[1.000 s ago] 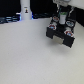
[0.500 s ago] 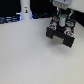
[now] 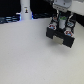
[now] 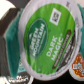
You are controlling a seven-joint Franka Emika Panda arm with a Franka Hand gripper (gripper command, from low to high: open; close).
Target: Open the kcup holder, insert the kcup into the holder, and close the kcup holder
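In the exterior view my white gripper hangs straight down over the black kcup holder at the exterior view's right, its fingers reaching to the holder's top. In the wrist view the kcup fills most of the picture. It shows its round green patterned lid with white print and a whitish rim. It lies very close below the camera, among dark parts of the holder. My fingers do not show clearly in either view, so I cannot tell whether they grip the kcup.
A tall white bottle-shaped post stands at the back, on the exterior view's left. The white table spreads in front of the holder. In the wrist view an orange pod and a pale teal pod lie beside the kcup.
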